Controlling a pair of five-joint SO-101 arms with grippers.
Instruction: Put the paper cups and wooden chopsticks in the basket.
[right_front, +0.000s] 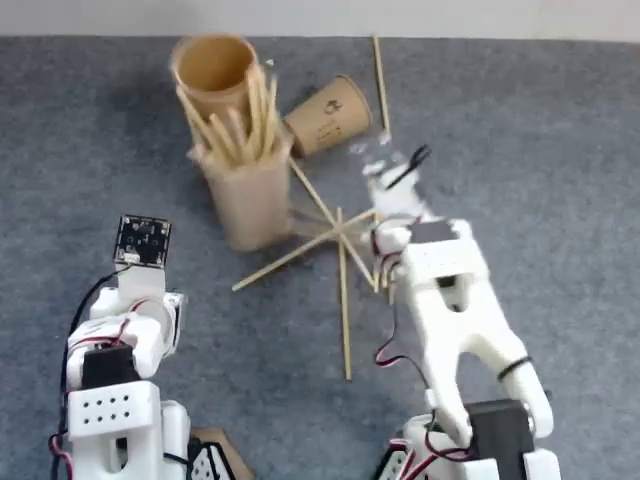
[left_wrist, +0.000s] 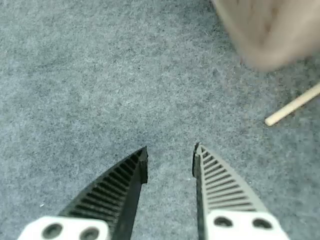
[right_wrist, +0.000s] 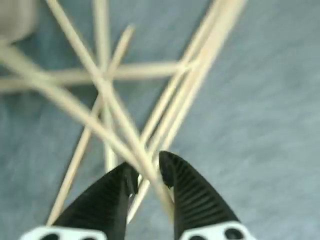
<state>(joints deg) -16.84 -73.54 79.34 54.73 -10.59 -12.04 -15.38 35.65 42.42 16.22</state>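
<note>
Overhead and close wrist views perhaps share chopsticks (right_front: 340, 243).

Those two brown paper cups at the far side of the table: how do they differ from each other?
The upright cup stands with its open mouth up, while the tipped cup lies on its side on the carpet. The upright cup sits against the basket's top; the tipped cup lies beside the basket. Dark print shows on the tipped cup, none on the upright cup. Both are brown paper and look similar in size.

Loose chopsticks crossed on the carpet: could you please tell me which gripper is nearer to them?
Right. The right gripper is in the loose chopsticks, jaws closed on one. The left gripper hangs open over bare carpet, off to their side.
</note>
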